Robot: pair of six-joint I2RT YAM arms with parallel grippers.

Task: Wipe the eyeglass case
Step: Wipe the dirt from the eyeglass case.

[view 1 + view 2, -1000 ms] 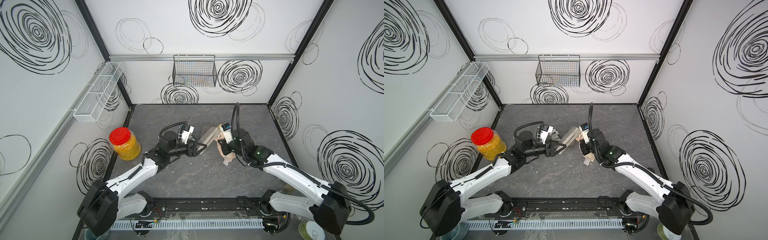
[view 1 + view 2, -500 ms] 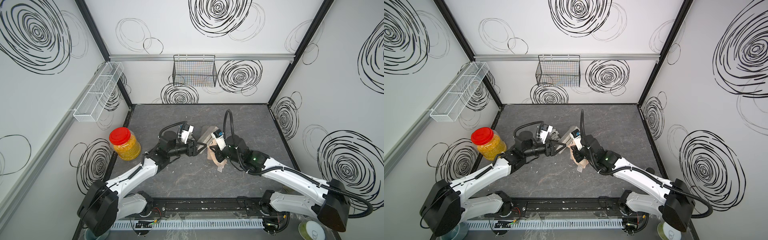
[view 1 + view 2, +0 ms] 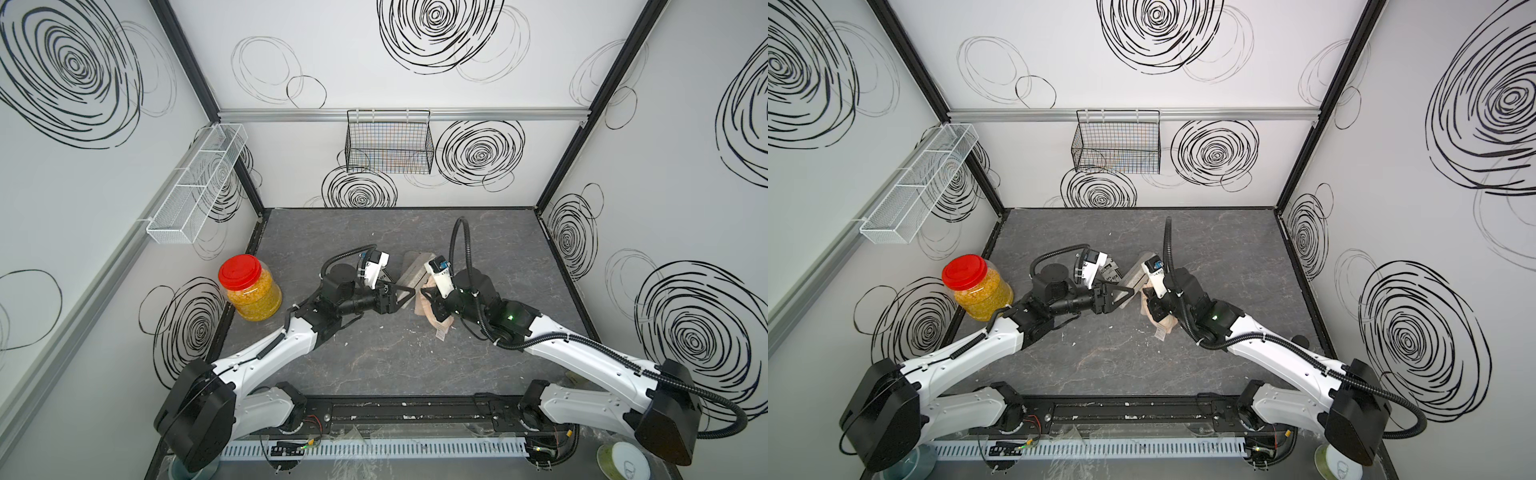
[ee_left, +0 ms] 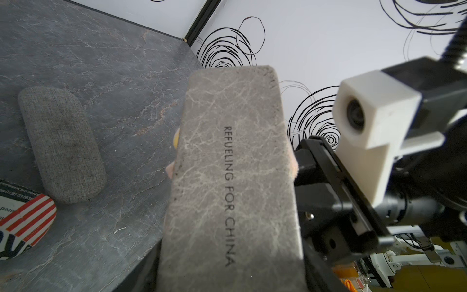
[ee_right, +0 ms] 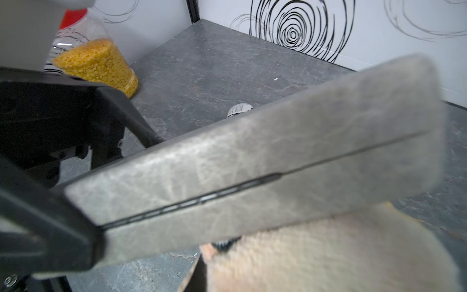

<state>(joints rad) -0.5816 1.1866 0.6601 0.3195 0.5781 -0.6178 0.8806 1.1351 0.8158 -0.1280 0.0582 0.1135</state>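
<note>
The left tool (image 3: pixel 402 293) pinches the eyeglass case (image 3: pixel 417 269) by its near end. The right tool (image 3: pixel 429 300), pinching a cloth (image 3: pixel 434 318), touches the case's right side.

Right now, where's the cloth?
Mid-table in a top view, the cloth is pinched in the right gripper, pressed against the eyeglass case held by the left gripper.

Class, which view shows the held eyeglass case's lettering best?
Left wrist view: the eyeglass case is large in its middle, lettering readable. Right wrist view shows its blurred seam side; both top views show it small.
</note>
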